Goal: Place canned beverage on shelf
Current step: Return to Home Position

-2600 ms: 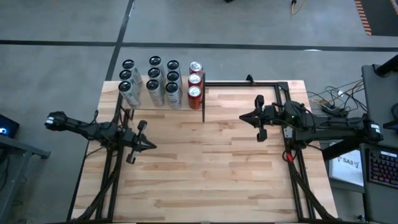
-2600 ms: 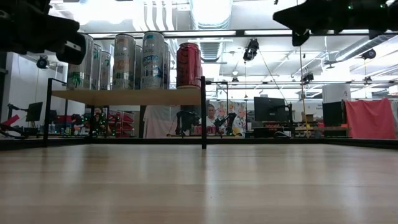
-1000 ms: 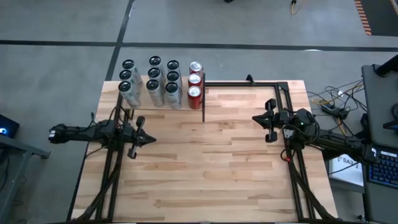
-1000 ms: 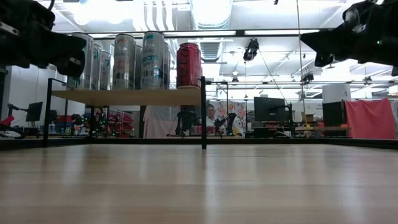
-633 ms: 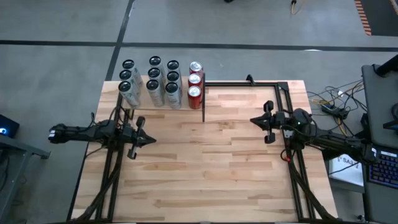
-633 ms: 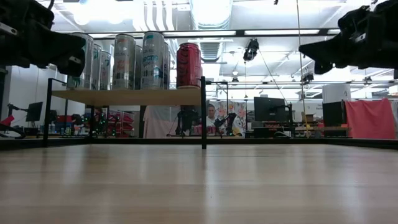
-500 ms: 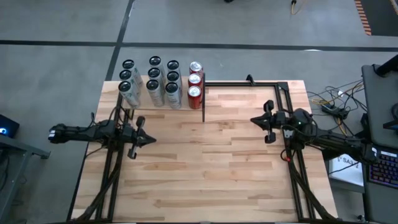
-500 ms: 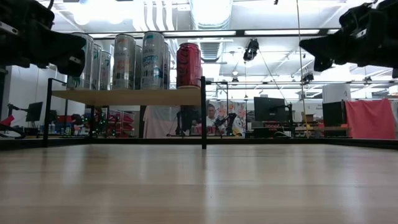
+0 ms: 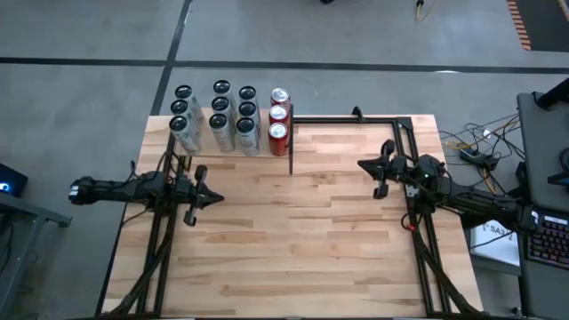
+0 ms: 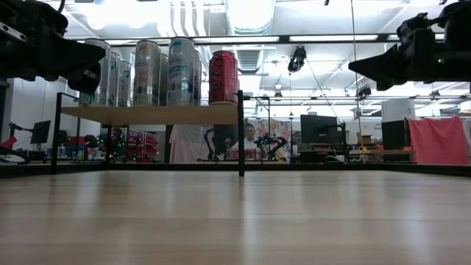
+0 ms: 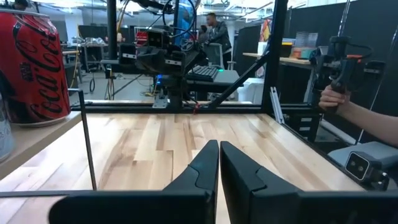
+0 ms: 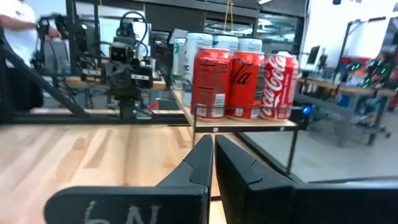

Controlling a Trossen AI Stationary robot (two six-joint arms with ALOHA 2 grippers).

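- The left gripper point(image 9: 216, 201) hovers over the left side of the table point(image 9: 302, 258), in front of the shelf. Its fingers are pressed together and hold nothing.
- The shelf point(image 10: 151, 114) stands at the table's far left corner. It carries nine upright white cans point(image 9: 221, 113) in three lines.
- Three red cans point(image 9: 278, 116) stand in a line along the shelf's right edge.
- The right gripper point(image 9: 362, 165) hangs above the table's right side, well apart from the shelf, with its fingers clenched and empty.

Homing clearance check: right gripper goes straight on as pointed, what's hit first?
Probably the red cans at the shelf's end: the right gripper aims at them and, in the low view, sits at can height. Nothing nearer shows.
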